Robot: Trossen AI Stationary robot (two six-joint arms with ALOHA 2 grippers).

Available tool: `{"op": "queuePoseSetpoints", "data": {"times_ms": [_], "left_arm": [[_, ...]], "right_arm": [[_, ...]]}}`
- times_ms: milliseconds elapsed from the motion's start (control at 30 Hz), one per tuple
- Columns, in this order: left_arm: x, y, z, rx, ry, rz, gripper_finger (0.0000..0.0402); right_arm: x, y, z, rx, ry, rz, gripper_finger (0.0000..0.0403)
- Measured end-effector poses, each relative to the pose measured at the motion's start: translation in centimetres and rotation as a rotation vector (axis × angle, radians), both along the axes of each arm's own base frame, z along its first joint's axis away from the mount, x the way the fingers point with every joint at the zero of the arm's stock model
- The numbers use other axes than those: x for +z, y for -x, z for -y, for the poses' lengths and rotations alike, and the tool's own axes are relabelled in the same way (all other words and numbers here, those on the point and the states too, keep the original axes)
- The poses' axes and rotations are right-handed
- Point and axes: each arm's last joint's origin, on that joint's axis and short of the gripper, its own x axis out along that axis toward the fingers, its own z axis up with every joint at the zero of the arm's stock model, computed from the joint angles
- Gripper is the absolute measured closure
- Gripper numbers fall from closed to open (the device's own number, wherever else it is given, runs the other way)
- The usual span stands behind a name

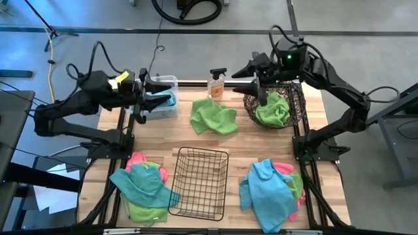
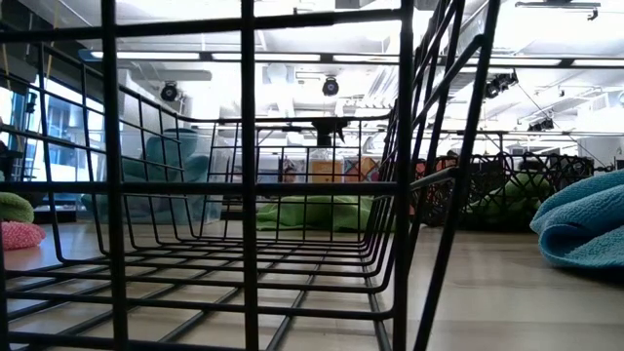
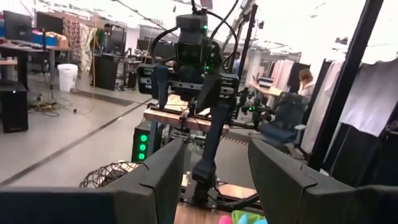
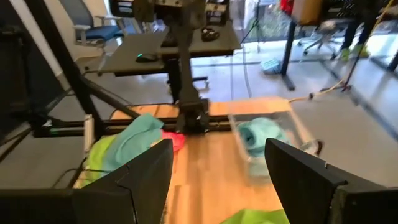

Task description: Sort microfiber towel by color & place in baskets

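A teal towel (image 1: 163, 101) lies in the clear bin (image 1: 171, 81) at the far left. My left gripper (image 1: 155, 93) hovers open over the bin's left side, with nothing between its fingers (image 3: 163, 174). A green towel (image 1: 273, 109) fills the round wire basket (image 1: 297, 98) at the far right. My right gripper (image 1: 240, 75) hangs open and empty above the basket's left rim, pointing toward the table's left. Another green towel (image 1: 212, 117) lies bunched on the table between bin and basket. The black wire-grid basket (image 1: 199, 183) stands empty at the near middle.
Two mixed heaps of teal, pink and green towels lie on either side of the grid basket, the left heap (image 1: 144, 186) and the right heap (image 1: 271, 186). An orange spray bottle (image 1: 217, 83) stands at the far edge. Bare wood shows around the middle green towel.
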Motion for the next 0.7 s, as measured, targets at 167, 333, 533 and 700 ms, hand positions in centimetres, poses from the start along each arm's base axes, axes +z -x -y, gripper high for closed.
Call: {"op": "queuePoseSetpoints", "data": {"times_ms": [167,333,533,700], "left_arm": [[0.1,-0.3,0.1,-0.01,-0.016,0.009,0.0236],[0.2,-0.1,0.2,-0.048,-0.023,0.019,0.0236],[0.6,0.8,0.4,-0.055,-0.076,0.042,0.0236],[0.8,1.5,0.4,-0.03,-0.086,0.061,0.0236]], "right_arm": [[-0.1,-0.2,-0.7,0.002,-0.028,-0.01,0.0151],[-0.8,-0.2,-2.1,0.055,-0.189,-0.109,0.0151],[-3.1,-0.1,-6.5,0.144,-0.429,-0.423,0.0151],[-4.7,-0.4,-11.1,0.073,-0.529,-0.639,0.0151]]}}
